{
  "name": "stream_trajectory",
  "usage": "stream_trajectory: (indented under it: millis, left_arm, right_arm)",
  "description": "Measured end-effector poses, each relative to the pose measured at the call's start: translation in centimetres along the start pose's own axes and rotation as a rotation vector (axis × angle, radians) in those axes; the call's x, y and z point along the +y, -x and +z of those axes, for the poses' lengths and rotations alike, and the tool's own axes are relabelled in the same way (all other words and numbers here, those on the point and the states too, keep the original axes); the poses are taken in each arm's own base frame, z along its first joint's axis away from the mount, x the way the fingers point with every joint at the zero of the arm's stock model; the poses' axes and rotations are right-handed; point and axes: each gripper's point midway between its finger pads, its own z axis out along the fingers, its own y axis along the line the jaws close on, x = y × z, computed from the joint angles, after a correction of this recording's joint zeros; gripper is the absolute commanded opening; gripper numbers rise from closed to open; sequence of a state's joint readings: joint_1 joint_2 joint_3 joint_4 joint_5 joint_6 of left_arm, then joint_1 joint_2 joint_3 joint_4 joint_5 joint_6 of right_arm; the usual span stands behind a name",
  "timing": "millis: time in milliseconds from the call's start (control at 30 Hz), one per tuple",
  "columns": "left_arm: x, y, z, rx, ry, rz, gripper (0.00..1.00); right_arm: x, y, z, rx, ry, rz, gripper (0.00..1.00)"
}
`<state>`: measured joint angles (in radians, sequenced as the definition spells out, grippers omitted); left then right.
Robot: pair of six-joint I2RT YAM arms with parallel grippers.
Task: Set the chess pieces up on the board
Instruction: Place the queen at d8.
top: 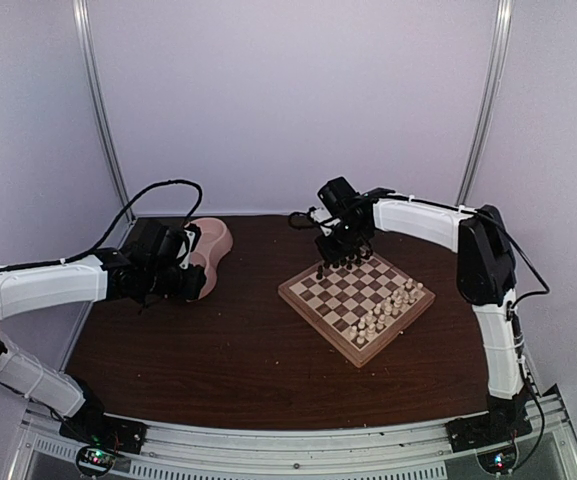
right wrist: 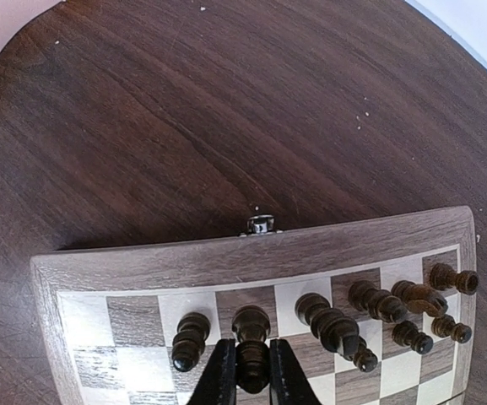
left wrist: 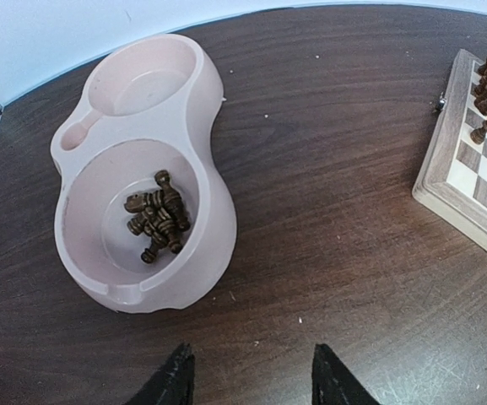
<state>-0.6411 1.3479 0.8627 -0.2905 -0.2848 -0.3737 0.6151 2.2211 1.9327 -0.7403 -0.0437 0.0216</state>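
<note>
Seen from above, the right gripper (top: pixel 340 252) hangs over the board's (top: pixel 313 320) far edge among standing chess pieces (top: pixel 353 260). The left gripper (top: pixel 196 280) sits by the pink bowl (top: pixel 218 235), well left of the board. The left wrist view shows its jaws apart and empty, with more dark pieces heaped in the bowl's larger well. The right wrist view shows the jaws clamped on a dark piece (right wrist: pixel 251 333) near the board's far edge, with a neighbour (right wrist: pixel 191 337) just beside it. An uneven release or skewed lift could topple either.

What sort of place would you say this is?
Likely a robot test booth: plain white walls and metal posts enclose a dark table, with two arms bolted at its near edge.
</note>
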Motion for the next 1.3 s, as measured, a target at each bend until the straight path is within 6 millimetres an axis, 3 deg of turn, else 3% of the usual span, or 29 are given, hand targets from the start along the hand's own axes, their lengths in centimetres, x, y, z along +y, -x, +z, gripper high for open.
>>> stream_trajectory:
  millis: [633,833,1000,1300]
  left_arm:
    - [0.0,0.2,-0.1,0.001,0.000,0.000,0.49]
    - [0.0,0.1,-0.1,0.005,0.001,0.001,0.49]
    - [0.0,0.1,-0.1,0.006,0.002,0.002,0.50]
    - [0.1,0.1,-0.1,0.008,0.002,0.002,0.50]
  right_arm:
    - [-0.1,-0.7,1.7,0.026,-0.012,-0.002,0.15]
    - [-0.1,-0.7,1.8,0.028,-0.012,-0.004,0.25]
    - [-0.1,-0.7,1.8,0.028,-0.012,-0.006,0.27]
    - [-0.2,1.2,0.4,-0.011,-0.012,-0.027,0.28]
